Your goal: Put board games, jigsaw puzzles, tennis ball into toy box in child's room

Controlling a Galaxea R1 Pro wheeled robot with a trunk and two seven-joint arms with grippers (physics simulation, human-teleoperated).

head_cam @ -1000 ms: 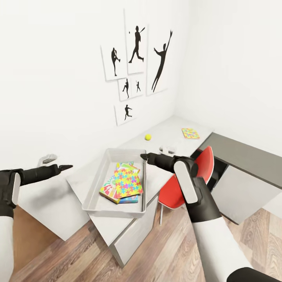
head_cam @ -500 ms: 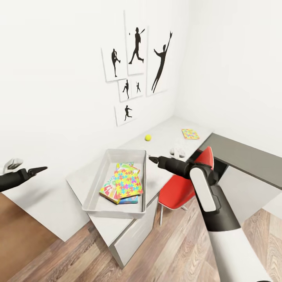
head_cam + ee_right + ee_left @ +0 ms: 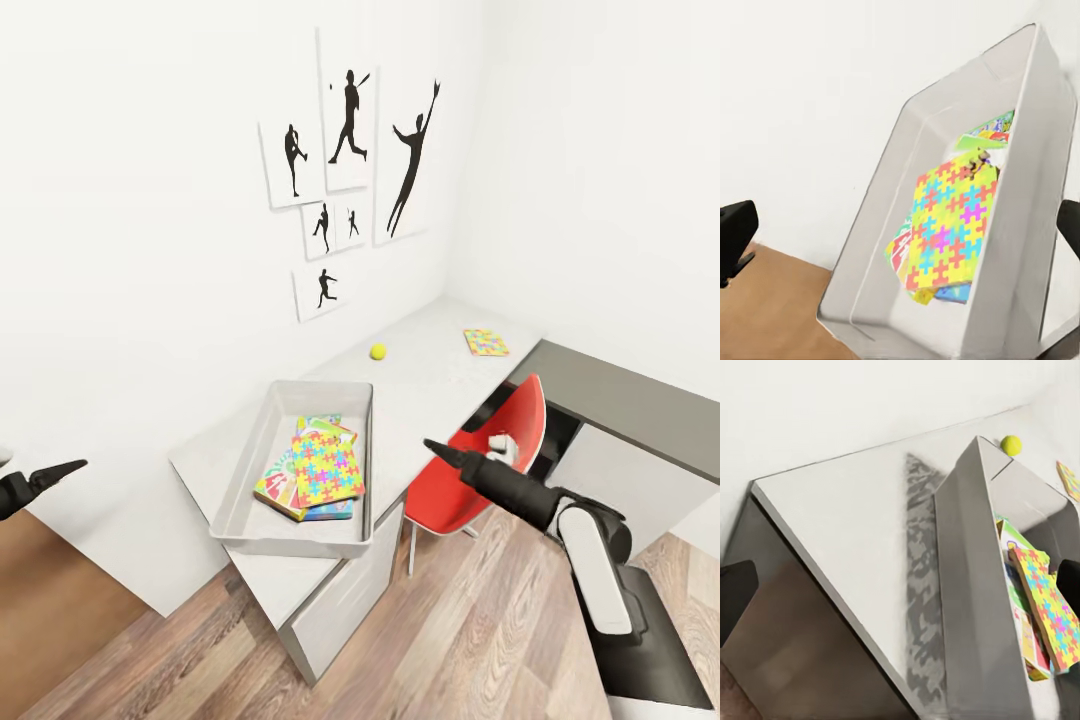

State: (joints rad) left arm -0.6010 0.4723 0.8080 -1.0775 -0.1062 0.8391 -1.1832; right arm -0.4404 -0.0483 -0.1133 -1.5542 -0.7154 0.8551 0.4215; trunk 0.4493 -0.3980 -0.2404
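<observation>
While the toy box (image 3: 262, 440) sits on the desk (image 3: 430, 375), a jigsaw puzzle (image 3: 327, 466) (pink, yellow, green, blue) tops the boxes inside; beyond it lie the tennis ball (image 3: 378, 351) and 1 more puzzle (image 3: 486, 342). Both grippers' jaws: cannot tell.

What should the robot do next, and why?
Probably reach the right pincer toward the tennis ball. It and one jigsaw puzzle lie on the table, outside the toy box; both pincers look empty.
</observation>
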